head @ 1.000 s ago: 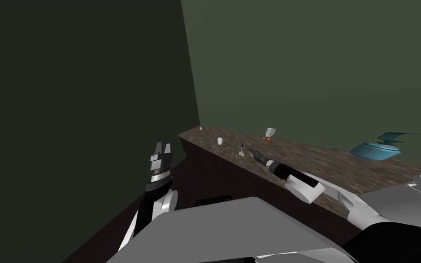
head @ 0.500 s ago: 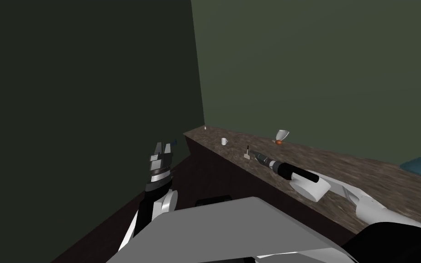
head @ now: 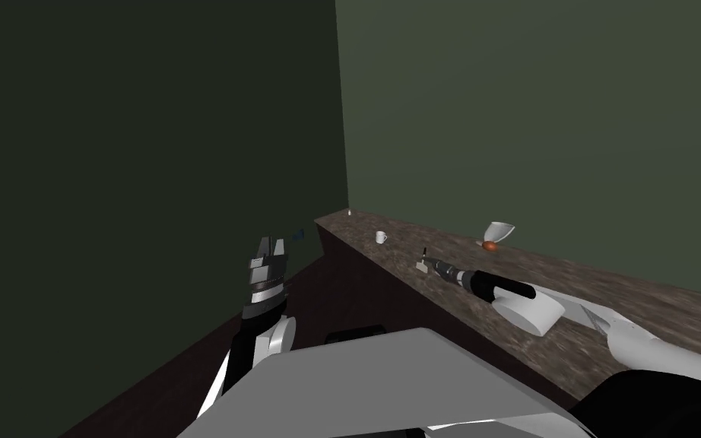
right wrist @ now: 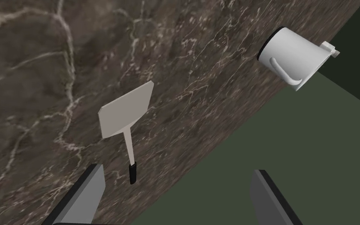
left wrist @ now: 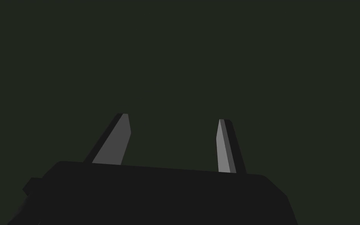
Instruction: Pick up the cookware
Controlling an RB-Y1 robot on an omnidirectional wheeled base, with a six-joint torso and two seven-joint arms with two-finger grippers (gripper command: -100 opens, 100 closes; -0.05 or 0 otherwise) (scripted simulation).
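Pointing upward, the left hand (head: 271, 245) is held released. The right hand (right wrist: 177, 172) is stretched low over the marbled surface (right wrist: 38, 78), also released and empty. The spatula (right wrist: 126, 111) is seen lying on the surface near it at eleven o'clock: pale flat blade, thin stem, black grip. A white mug (right wrist: 294, 56) is seen farther off at one o'clock.
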